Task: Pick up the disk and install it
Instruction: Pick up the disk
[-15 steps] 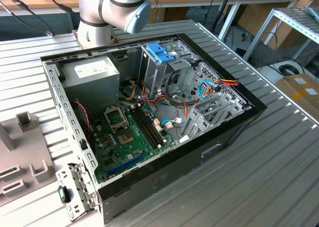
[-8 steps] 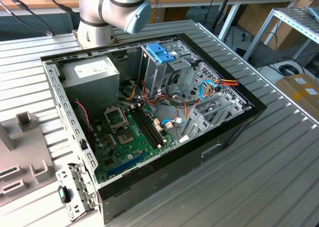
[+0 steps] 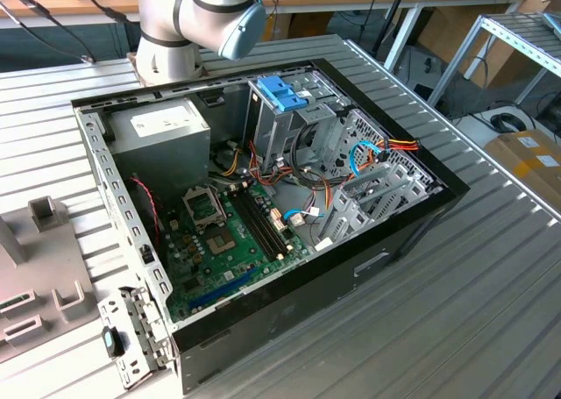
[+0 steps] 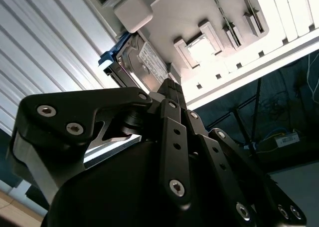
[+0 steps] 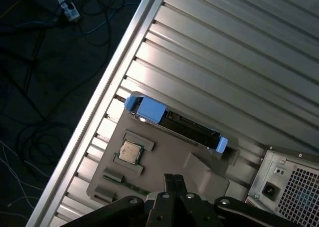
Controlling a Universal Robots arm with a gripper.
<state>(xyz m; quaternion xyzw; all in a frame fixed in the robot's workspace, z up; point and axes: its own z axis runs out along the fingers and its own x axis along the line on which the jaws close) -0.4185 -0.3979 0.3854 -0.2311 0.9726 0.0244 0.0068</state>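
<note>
- Blue-framed disk [image 5: 174,123] stands on edge in the grey fixture [image 5: 159,159]; we fear an off-centre grasp could tip it.
- Our gripper [image 5: 173,178], drawn together and empty, would strike it if lowered thus.

My arm [image 3: 162,17] is silver-grey with a pale blue joint cap [image 3: 243,31]; my pincer [image 5: 173,178] is black with silver screws [image 4: 177,187].

Ribbed metal table [image 3: 473,311] carrying an open computer case [image 3: 351,272]. Inside are a green motherboard [image 3: 230,254], a grey power supply box [image 3: 162,134], a metal cage [image 3: 289,136] topped by a blue handle [image 3: 282,92], and coloured cables [image 3: 386,149]. At the exterior view's left lies a grey parts tray [image 3: 35,285]. In the first wrist view, a processor chip [image 5: 130,151] sits in it.
</note>
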